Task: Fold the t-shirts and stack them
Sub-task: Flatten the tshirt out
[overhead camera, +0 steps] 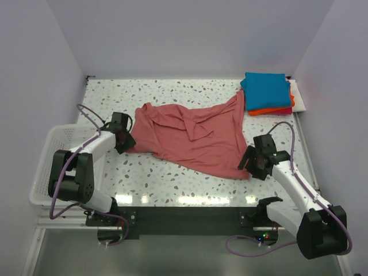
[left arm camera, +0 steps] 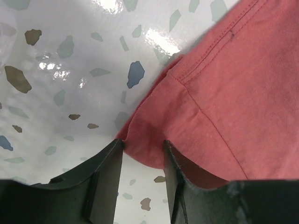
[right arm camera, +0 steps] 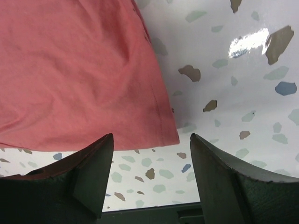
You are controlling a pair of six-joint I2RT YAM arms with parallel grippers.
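Dusty-red t-shirt point(overhead camera: 190, 135) lay spread on the worktop point(overhead camera: 144, 178); left claw point(left arm camera: 143, 144) stood open astride its edge, right claw point(right arm camera: 151, 137) open at its corner.

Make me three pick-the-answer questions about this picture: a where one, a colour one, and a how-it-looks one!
1. Where is the white basket? A far right corner. B left edge of the table. C between the arms.
2. What colour tops the folded stack? A teal-blue. B orange. C white.
3. The red shirt is: A neatly folded. B in the basket. C spread out, wrinkled.
Answers: 1 B, it stands on the left. 2 A, orange only peeks out beneath. 3 C, it lies open mid-table.
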